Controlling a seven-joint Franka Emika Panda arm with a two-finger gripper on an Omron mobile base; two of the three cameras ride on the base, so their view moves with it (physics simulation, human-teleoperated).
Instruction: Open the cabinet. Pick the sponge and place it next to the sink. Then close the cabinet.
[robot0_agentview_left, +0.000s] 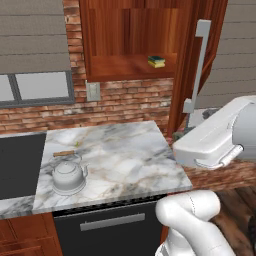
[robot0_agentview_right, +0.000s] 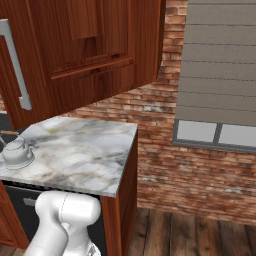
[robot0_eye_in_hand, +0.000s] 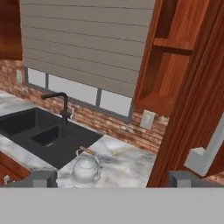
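From my left base camera I see the cabinet standing open, its door swung out toward me edge-on, so the long silver handle is foreshortened and its lower end is just above my own white arm. The sponge sits on the lower shelf inside, near the right end; it is small and I can only just make out a yellow body with a dark top layer. The kettle rests on the marble counter near its front left, and only the right part of the dark sink shows, cut off at the frame's left edge. My right base camera looks at the panelled face of the door, which blocks any look into the shelves; the kettle is clipped at the left edge. In the hand camera, the gripper has its fingertips spread wide apart with nothing between them, the handle just beside the right-hand tip but not touching. The sink and its black faucet lie beyond the kettle.
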